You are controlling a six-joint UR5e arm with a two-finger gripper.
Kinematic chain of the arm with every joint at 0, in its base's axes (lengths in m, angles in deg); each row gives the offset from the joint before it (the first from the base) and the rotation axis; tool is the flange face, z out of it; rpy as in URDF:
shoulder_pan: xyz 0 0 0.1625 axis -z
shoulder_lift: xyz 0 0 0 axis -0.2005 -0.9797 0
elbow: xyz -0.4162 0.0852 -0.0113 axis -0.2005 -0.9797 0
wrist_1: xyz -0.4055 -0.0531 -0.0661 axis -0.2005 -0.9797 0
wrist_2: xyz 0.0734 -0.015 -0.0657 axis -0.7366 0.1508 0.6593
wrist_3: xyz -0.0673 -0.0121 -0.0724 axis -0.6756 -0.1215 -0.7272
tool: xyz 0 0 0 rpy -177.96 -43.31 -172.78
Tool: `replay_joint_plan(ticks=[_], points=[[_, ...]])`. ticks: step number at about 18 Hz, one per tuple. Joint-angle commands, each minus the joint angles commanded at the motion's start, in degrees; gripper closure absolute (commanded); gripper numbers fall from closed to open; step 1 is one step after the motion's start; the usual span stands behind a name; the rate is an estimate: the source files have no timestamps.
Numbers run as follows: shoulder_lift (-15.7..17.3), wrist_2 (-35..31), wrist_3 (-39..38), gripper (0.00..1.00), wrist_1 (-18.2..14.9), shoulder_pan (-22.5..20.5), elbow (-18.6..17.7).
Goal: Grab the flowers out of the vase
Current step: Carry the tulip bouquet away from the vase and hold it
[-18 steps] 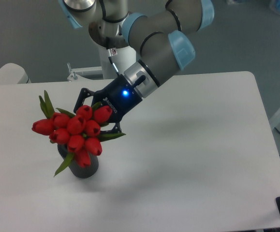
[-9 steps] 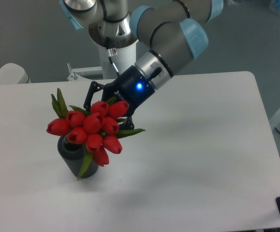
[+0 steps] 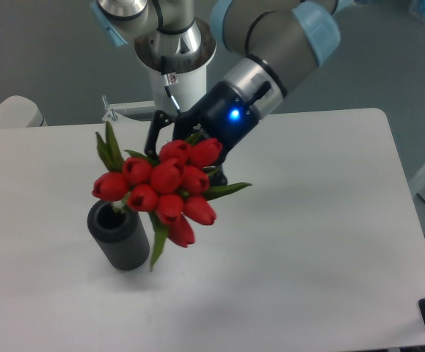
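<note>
Fixed camera view, the only one supplied: the gripper (image 3: 186,158) sits behind the flowers (image 3: 164,191), its dark fingers reaching in from the upper right and closed about the bunch below the red buds; the exact contact point is hidden by the blooms. The flowers are raised and tilted, heads toward the camera, positioned above and to the right of the vase (image 3: 118,236). The vase stands upright on the white table (image 3: 307,220), and its round mouth is largely visible. A pale stem end appears at or just inside the rim, so full clearance cannot be confirmed. Assessment: the grasp is made and the lift is mostly accomplished. What is left, in my judgement, is to carry the stem ends fully clear of the mouth without toppling the vase.
</note>
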Motion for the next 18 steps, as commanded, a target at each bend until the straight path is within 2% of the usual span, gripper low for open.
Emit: replay_joint_plan(ticks=[2,4,8,9,12,18], points=[[-1.8,-4.8,0.2,0.76,0.2,-0.9,3.2],[-2.6,-9.8,2.8,0.79,0.1,-1.9,4.1],[-5.8,-13.5,13.6,0.79,0.0,-3.9,2.2],[-6.2,-16.5,15.5,0.79,0.0,-3.8,1.6],[-6.4,-26.6,17.0,0.79,-0.3,-2.9,0.9],[-7.0,-28.9,17.3,0.84,-2.5,-2.8,0.2]])
